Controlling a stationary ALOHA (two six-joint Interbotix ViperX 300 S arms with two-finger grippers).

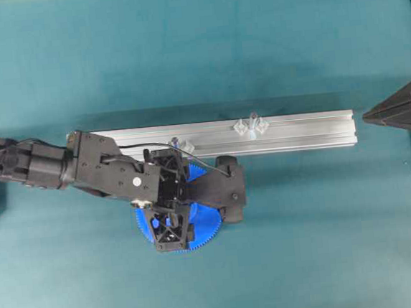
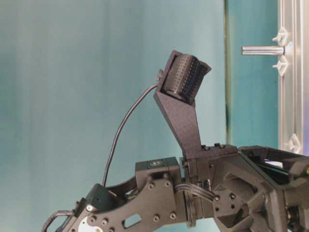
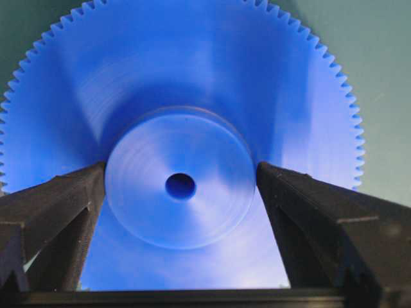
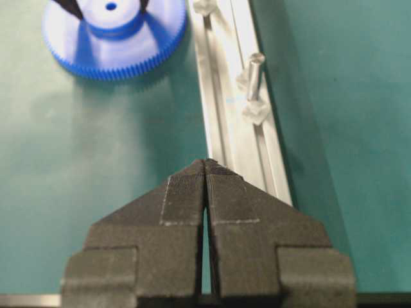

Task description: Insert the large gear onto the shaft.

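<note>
The large gear [image 1: 204, 217] is a bright-blue toothed disc lying flat on the teal table just in front of the rail, mostly hidden under my left wrist. My left gripper [image 1: 173, 211] points down over it. In the left wrist view the gripper [image 3: 180, 168] has one finger on each side of the gear's raised hub [image 3: 180, 141], touching it. The gear also shows in the right wrist view [image 4: 115, 45]. The shaft [image 1: 253, 118] stands on the rail between two clear brackets, to the right of the gear; it also shows in the table-level view [image 2: 263, 50] and the right wrist view [image 4: 255, 76]. My right gripper [image 1: 366, 116] is shut and empty at the rail's right end [image 4: 205, 163].
The aluminium rail [image 1: 304, 127] runs left to right across the table's middle. A second clear bracket pair with a short stub [image 1: 181, 143] sits on the rail just behind my left wrist. The left arm's camera mount [image 2: 186, 77] rises in the table-level view.
</note>
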